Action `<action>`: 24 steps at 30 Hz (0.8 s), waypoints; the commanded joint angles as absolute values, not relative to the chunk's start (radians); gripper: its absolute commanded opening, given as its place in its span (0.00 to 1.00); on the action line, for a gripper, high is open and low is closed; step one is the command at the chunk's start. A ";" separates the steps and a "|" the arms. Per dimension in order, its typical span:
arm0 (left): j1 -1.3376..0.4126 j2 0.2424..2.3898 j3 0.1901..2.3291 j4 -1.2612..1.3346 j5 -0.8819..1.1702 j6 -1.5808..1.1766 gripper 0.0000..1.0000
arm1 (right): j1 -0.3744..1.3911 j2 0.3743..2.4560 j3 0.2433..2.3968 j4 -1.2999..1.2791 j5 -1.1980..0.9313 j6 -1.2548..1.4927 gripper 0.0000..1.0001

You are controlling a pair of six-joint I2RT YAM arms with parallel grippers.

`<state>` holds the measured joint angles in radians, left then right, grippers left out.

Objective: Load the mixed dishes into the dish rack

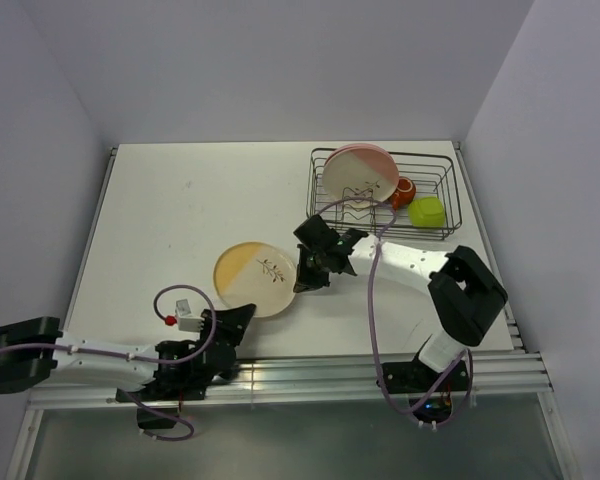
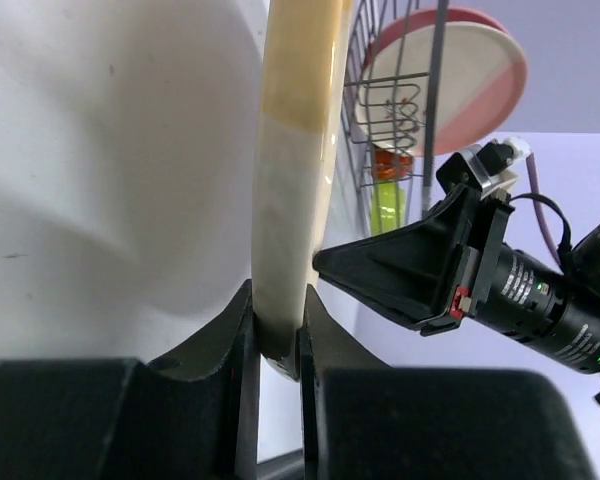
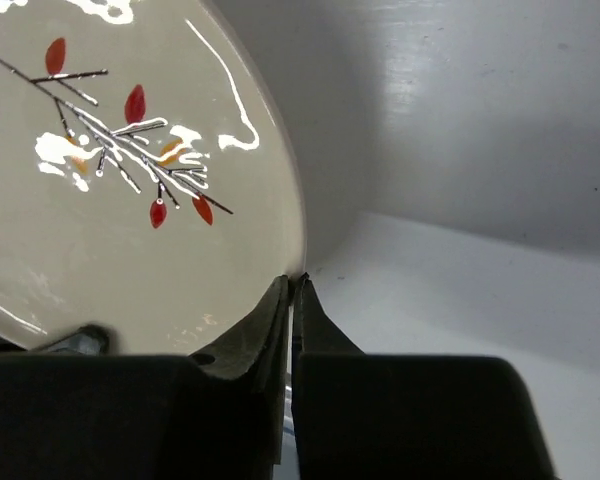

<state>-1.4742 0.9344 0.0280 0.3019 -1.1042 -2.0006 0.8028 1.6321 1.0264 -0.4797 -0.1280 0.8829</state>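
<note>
Fingers of the left gripper (image 2: 277, 322) clamp the yellow-and-cream plate (image 2: 290, 150) at its rim; the right gripper (image 3: 293, 290) is closed, tips at the plate edge.

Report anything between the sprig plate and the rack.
The right gripper sits at the plate's rack-side rim, right on the line to the rack. The left gripper clamps the plate's near rim. Nothing else lies between.

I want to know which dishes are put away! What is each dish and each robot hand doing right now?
left gripper: shut on the rim of the yellow-and-cream plate.
right gripper: shut, tips at that plate's edge.
yellow-and-cream plate: outside the dish rack.
pink-and-cream plate: standing on edge in the rack.
orange-red cup: inside the rack.
lime-green bowl: inside the rack.
</note>
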 commanded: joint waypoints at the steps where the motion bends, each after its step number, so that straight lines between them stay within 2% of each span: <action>1: -1.474 0.790 -0.114 0.214 -1.181 -2.487 0.00 | 0.819 1.531 1.045 -0.485 -0.057 0.819 0.04; 2: -1.474 0.763 -0.103 0.186 -1.183 -2.473 0.00 | 0.819 1.514 1.043 -0.495 -0.046 0.816 0.13; 4: -1.474 0.700 -0.095 0.137 -1.183 -2.450 0.00 | 0.819 1.470 1.052 -0.506 -0.021 0.796 0.24; 5: -1.474 0.655 -0.086 0.062 -1.177 -2.441 0.00 | 0.816 1.439 1.080 -0.568 -0.002 0.770 0.55; 6: -1.474 0.655 -0.086 0.061 -1.177 -2.441 0.00 | 0.816 1.439 1.080 -0.569 -0.002 0.759 0.55; 7: -1.473 0.629 -0.080 0.046 -1.163 -2.412 0.00 | 0.816 1.431 1.106 -0.590 0.038 0.750 0.60; 8: -1.473 0.618 -0.065 0.017 -1.157 -2.396 0.00 | 0.815 1.422 1.120 -0.633 0.066 0.747 0.74; 10: -1.473 0.603 -0.048 0.003 -1.138 -2.373 0.00 | 0.808 1.385 1.152 -0.664 0.119 0.761 0.89; 11: -1.473 0.595 -0.032 -0.030 -1.132 -2.361 0.00 | 0.796 1.368 1.149 -0.660 0.107 0.764 0.99; 17: -1.473 0.545 0.040 -0.055 -1.085 -2.244 0.00 | 0.707 1.220 0.987 -0.435 -0.234 0.693 1.00; 20: -1.473 0.520 0.060 -0.022 -1.066 -2.175 0.00 | 0.695 1.200 0.922 -0.390 -0.274 0.704 0.97; 24: -1.473 0.491 0.113 0.072 -1.049 -2.016 0.00 | 0.680 1.164 0.798 -0.220 -0.448 0.755 0.94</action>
<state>-1.4738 0.5209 0.0292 -0.0921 -1.0103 -1.9995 0.6907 1.1950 0.8604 -0.3725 -0.2871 0.7364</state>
